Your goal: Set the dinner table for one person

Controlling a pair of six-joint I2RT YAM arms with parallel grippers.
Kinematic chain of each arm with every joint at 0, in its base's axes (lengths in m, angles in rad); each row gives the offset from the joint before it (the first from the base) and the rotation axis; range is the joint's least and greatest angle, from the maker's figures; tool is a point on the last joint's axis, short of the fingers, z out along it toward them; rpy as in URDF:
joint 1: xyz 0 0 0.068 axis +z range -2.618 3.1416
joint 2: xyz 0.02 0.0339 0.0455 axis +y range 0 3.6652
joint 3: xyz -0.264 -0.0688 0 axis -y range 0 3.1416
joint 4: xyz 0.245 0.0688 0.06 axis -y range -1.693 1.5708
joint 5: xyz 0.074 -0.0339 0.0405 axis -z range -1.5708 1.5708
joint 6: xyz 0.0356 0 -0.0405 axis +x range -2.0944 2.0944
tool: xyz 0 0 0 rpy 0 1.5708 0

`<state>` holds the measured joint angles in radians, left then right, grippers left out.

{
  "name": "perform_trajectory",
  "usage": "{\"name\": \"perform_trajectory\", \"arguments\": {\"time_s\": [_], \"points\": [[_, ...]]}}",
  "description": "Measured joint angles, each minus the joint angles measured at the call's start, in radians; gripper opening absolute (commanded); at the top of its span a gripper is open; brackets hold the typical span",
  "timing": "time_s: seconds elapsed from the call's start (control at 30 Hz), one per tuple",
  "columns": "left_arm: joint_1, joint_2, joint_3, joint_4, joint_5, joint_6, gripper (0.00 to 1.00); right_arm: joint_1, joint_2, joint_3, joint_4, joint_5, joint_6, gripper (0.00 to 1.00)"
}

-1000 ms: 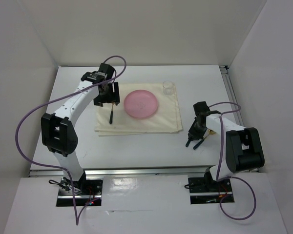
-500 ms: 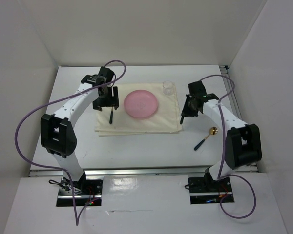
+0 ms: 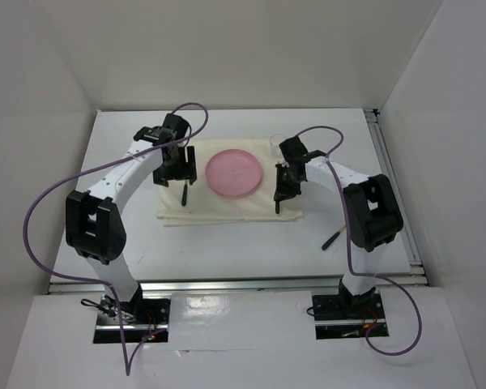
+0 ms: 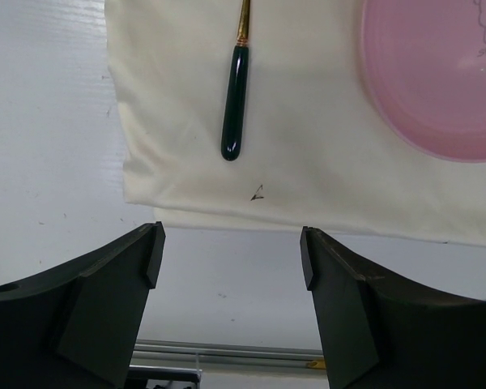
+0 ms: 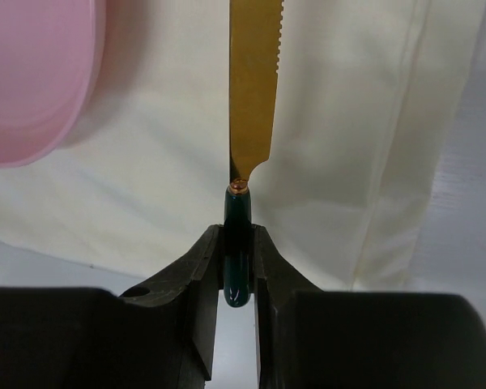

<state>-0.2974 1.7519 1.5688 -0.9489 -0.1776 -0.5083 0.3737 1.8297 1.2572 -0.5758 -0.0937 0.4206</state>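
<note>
My right claw (image 5: 237,253) grips the knife (image 5: 255,97) by its green handle over the mat (image 5: 348,121); left claw (image 4: 231,259) hangs wide open. Handle's probably slick. The tabletop (image 3: 227,243) underneath is rigid, nothing to grab.

End effector (image 5: 237,243) grips knife (image 5: 255,97) handle, blade over cream cloth (image 5: 340,121) beside pink plate (image 5: 32,81).

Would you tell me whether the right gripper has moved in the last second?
Yes. The right gripper swung left and farther back, off the bare dinner table to the cream mat, beside the pink plate.
</note>
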Motion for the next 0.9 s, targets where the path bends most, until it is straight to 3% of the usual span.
{"name": "perform_trajectory", "arguments": {"time_s": [0.27,0.33,0.4,0.43,0.5,0.53,0.67,0.77,0.9], "points": [[0.000,-0.003,-0.027,0.001,0.009,0.000,0.86,0.012,0.075,0.043,0.024,-0.011,0.000,0.02],[0.000,-0.003,-0.027,0.001,0.011,0.000,0.86,0.016,0.087,0.047,0.030,-0.015,0.000,0.07],[0.000,-0.003,-0.027,0.002,0.014,0.000,0.86,0.018,0.096,0.050,0.035,-0.017,0.000,0.13],[0.000,-0.003,-0.027,0.002,0.015,0.000,0.86,0.019,0.099,0.051,0.039,-0.017,0.000,0.24],[0.000,-0.003,-0.031,0.006,0.017,0.000,0.86,0.019,0.101,0.051,0.045,-0.017,-0.001,0.33],[0.000,-0.003,-0.034,0.008,0.018,0.000,0.86,0.019,0.101,0.051,0.049,-0.017,-0.003,0.43],[-0.001,-0.003,-0.040,0.008,0.020,0.000,0.86,0.019,0.097,0.051,0.052,-0.007,0.000,0.67],[-0.005,-0.003,-0.040,0.010,0.023,0.000,0.86,0.019,0.068,0.050,0.048,0.031,0.004,0.73],[-0.014,-0.003,-0.040,0.010,0.026,0.000,0.86,0.007,-0.042,0.032,0.040,0.083,0.027,0.73]]}}
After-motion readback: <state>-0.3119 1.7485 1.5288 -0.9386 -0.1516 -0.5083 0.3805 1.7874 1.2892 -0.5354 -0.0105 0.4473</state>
